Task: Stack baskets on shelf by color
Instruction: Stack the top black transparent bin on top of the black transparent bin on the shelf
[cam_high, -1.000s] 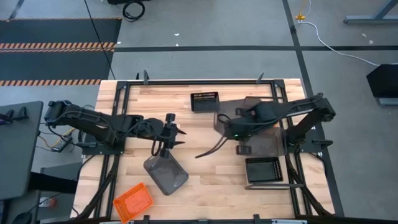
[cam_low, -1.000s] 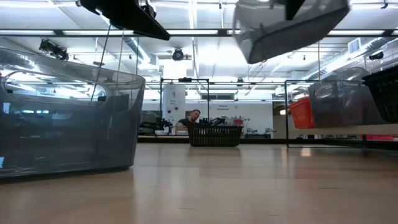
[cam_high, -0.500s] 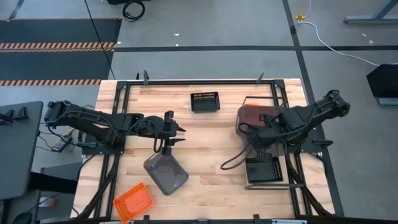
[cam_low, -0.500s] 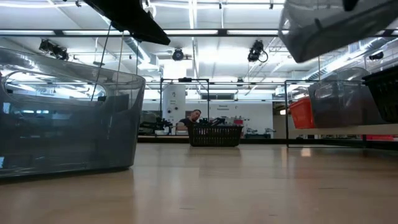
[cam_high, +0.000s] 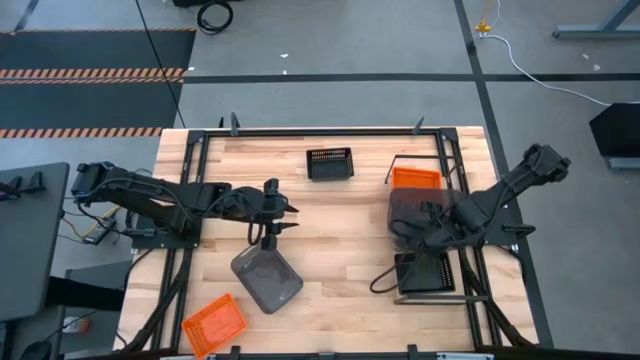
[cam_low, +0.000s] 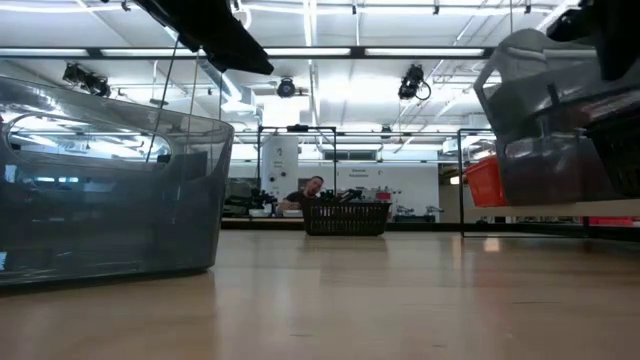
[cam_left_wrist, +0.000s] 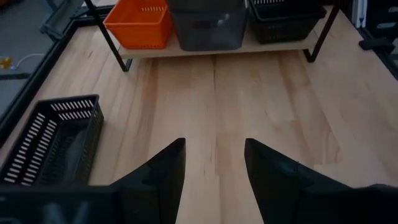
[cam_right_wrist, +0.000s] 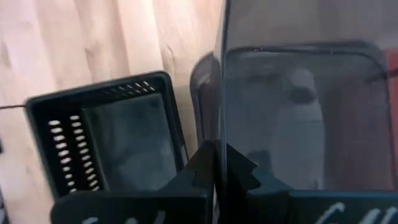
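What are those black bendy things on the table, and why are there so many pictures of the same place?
Those are two robot arms, each with a two-finger gripper for a hand. Four cameras watch them: one looks down from above, one sits low at table height, and one rides on each wrist.

The right gripper is pinched shut on the rim of a see-through grey basket, holding it over the grey basket on the shelf. The shelf also holds an orange basket and a black slatted basket.

The left gripper waits open over the middle of the table.

Still on the table: another grey basket, an orange basket at the front and a black basket at the back.
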